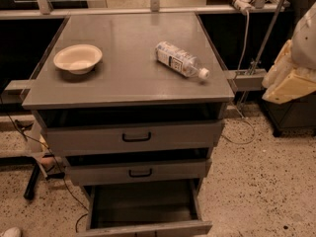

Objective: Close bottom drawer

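Observation:
The bottom drawer (143, 206) of the grey cabinet (128, 90) is pulled far out, and its shallow tray is empty. Its low front panel (148, 228) lies at the bottom edge of the camera view, and its handle is out of view. The middle drawer (140, 172) and the top drawer (133, 137) each stand slightly out, with black handles. My gripper (289, 83), a cream and yellowish shape on the arm, is at the right edge. It is higher than the cabinet top, well to the right of the cabinet and far above the bottom drawer, touching nothing.
A white bowl (77, 58) sits at the left of the cabinet top. A clear plastic bottle (181, 59) lies on its side at the right. Metal frames and cables stand behind and to the right. Speckled floor (261, 191) surrounds the cabinet, and a black leg (32, 181) stands at the left.

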Robot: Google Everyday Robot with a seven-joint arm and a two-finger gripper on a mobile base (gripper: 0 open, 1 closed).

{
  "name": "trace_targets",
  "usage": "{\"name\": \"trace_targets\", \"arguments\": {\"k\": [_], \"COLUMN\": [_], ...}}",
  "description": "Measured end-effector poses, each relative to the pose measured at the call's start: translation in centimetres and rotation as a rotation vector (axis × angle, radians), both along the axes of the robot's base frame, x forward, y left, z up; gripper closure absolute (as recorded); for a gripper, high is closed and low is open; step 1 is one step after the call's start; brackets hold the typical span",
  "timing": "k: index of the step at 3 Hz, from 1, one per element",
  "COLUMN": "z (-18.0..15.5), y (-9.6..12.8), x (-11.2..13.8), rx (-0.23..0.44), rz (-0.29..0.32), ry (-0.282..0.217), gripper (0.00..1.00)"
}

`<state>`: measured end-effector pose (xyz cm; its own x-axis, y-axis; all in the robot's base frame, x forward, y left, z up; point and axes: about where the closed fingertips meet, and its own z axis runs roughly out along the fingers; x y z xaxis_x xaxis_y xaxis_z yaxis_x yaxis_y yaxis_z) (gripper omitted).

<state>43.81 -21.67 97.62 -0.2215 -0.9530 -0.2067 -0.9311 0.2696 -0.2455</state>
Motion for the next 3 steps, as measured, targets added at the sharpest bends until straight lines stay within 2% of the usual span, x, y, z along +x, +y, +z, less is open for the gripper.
{"name": "trace_targets", "arguments": {"k": [1,2,3], "z": [0.0,0.0,-1.2], "y": [0.0,0.0,0.6], "x": [0.0,0.0,-0.2], "rx": [0.0,0.0,-0.015], "rz": [0.0,0.0,0.003], "ry": [0.0,0.0,0.003], "gripper": [0.89,1.0,1.0]}}
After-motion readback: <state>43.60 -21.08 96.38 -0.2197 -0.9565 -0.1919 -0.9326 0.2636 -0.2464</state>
